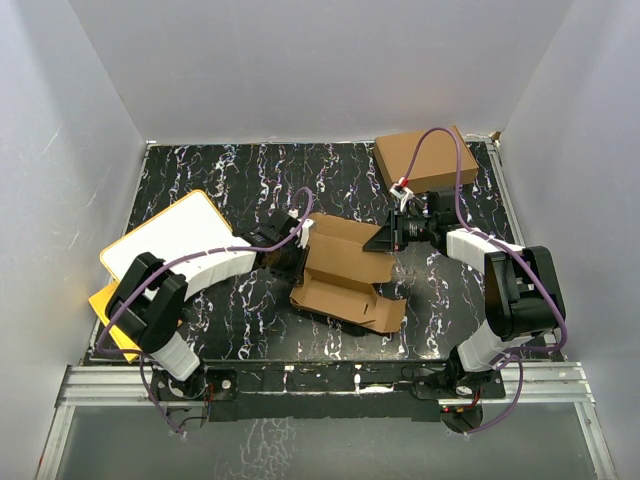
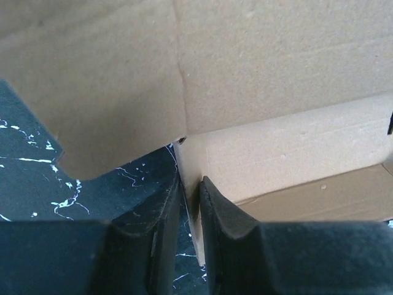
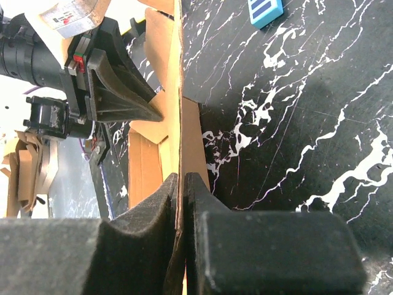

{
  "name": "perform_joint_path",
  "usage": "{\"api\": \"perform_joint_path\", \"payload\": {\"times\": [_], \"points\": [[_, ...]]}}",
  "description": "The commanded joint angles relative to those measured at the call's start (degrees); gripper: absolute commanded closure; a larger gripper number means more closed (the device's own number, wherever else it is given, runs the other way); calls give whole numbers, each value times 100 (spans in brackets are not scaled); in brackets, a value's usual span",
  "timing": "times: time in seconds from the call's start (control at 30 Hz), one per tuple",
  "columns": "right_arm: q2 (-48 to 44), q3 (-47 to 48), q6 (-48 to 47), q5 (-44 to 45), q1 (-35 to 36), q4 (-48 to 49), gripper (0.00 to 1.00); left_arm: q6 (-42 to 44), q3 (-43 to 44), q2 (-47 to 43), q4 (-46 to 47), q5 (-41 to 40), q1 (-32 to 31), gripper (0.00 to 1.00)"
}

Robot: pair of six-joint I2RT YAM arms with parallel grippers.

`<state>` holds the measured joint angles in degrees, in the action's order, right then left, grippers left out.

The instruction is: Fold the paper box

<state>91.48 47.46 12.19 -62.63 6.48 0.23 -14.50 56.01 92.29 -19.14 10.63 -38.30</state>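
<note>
Near the middle of the bench (image 1: pixel 240 310) you have the paper box (image 1: pixel 335 255), a half-formed brown sheet lying open side up, with some flaps raised and others still spread flat toward the near edge. Your left arm (image 1: pixel 215 265) reaches in from the left and meets the box at its left side. In the left wrist view its fingers (image 2: pixel 233 236) stand almost together with the thin edge of an upright cardboard wall between them, but the left jaws are not yet clamped on the paper box. Your right arm (image 1: pixel 480 248) comes in from the right to the far right corner of the box. In the right wrist view its fingers (image 3: pixel 245 239) press on either side of a flap seen edge-on, so the right jaws are clamped on the paper box. The two arms face each other across the cardboard, and the right wrist view shows the tip of the left arm's tool touching the sheet just beyond the held flap. Behind the right arm, near the far right corner of the bench, sits a larger closed brown box (image 1: pixel 425 160), well apart from the sheet. To the left, a white board with a yellow rim (image 1: pixel 165 245) lies partly under the left arm, with a yellow piece (image 1: pixel 108 303) at its near corner. A small blue object (image 3: pixel 265 10) shows at the top of the right wrist view; you cannot tell what it is.
</note>
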Motion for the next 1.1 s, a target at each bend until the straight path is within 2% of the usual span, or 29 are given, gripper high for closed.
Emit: {"api": "perform_joint_path", "payload": {"times": [0.0,0.23,0.37,0.5,0.57,0.7,0.73,0.97,1.0,1.07], "points": [[4,-42,120,45,26,414,91,-183,-79,-131,242,-157,7,83],[-5,-66,115,89,28,425,91,-45,-19,-27,-130,-34,-49,78],[-6,-62,106,100,23,425,91,-45,-45,33,-287,-155,-140,73],[-3,-62,96,113,28,425,91,-53,-29,116,-374,-334,-240,73],[-15,-62,78,132,26,410,91,-41,-9,164,-442,-471,-258,77],[-27,-53,32,170,29,377,91,19,127,248,-704,-827,-309,100],[-36,-53,21,181,29,372,91,43,170,272,-789,-974,-348,100],[-54,-42,-57,227,29,324,91,113,460,487,-1117,-1500,-561,100],[-53,-36,-57,229,27,328,91,83,468,461,-1063,-1498,-576,98],[-72,-27,-80,204,29,321,91,26,500,349,-969,-1549,-605,84]]}}
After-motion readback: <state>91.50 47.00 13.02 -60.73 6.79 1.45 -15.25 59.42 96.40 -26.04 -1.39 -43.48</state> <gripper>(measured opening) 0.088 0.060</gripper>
